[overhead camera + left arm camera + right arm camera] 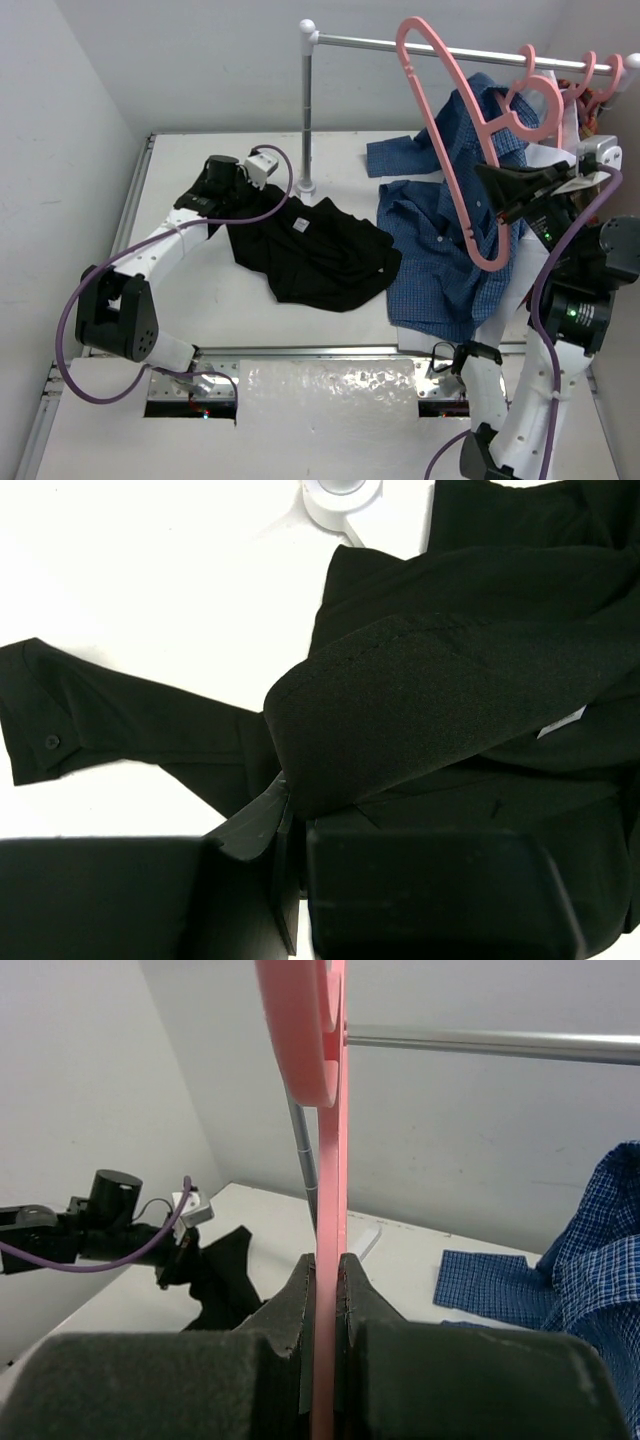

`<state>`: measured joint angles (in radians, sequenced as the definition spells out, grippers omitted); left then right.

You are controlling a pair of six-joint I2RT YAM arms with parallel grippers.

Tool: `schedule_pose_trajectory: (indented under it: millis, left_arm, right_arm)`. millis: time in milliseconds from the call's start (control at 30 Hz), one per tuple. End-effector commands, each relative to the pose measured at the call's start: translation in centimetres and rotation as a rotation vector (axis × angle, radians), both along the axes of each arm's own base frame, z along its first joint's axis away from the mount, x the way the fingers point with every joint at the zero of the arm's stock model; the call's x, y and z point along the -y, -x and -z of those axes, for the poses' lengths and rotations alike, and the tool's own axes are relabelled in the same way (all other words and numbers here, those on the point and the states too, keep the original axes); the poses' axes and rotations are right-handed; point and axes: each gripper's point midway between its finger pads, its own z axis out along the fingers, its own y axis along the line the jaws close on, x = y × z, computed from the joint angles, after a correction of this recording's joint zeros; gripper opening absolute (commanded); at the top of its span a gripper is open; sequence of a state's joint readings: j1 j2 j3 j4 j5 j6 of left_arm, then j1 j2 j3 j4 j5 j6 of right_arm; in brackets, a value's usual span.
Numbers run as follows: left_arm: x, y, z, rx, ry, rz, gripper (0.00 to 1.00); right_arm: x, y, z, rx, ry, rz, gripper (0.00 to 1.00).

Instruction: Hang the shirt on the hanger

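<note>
The black shirt [320, 250] lies crumpled on the white table, its white neck label [299, 225] facing up. My left gripper [207, 198] is at the shirt's left edge; in the left wrist view it [290, 805] is shut on a fold of the shirt [450, 680], with a sleeve lying to the left. My right gripper [503, 190] is shut on the salmon-pink hanger [484, 263] and holds it raised and tilted above the table's right side. In the right wrist view the hanger [330, 1160] stands edge-on between the closed jaws [325, 1270].
A blue checked shirt [440, 260] hangs right of the black shirt, under the held hanger. A grey rack pole [306, 110] stands behind the shirt, with its rail [430, 45] running right. More pink hangers [585, 75] hang at the rail's right end.
</note>
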<state>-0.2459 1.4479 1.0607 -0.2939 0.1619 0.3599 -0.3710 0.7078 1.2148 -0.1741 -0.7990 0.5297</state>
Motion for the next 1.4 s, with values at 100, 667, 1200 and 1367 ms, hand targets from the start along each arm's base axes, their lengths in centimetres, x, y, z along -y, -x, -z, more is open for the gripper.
schedule_pose_trajectory:
  millis: [100, 667, 1200, 1367]
  left_arm:
    - [0.3, -1.6, -3.1, 0.082, 0.037, -0.004, 0.0]
    - [0.1, -2.2, -2.3, 0.071, 0.04, -0.017, 0.0]
    - [-0.3, -2.5, -2.6, 0.072, 0.036, -0.043, 0.0]
    - [-0.3, -2.6, -2.6, 0.071, 0.038, -0.048, 0.0]
  right_arm:
    - [1.8, -4.2, 3.6, -0.062, -0.041, 0.028, 0.0]
    - [-10.8, -5.1, 13.4, -0.205, 0.238, -0.269, 0.0]
    - [-17.9, -1.5, 25.1, -0.364, 0.414, -0.509, 0.0]
    - [-17.9, -1.6, 25.8, -0.379, 0.409, -0.494, 0.0]
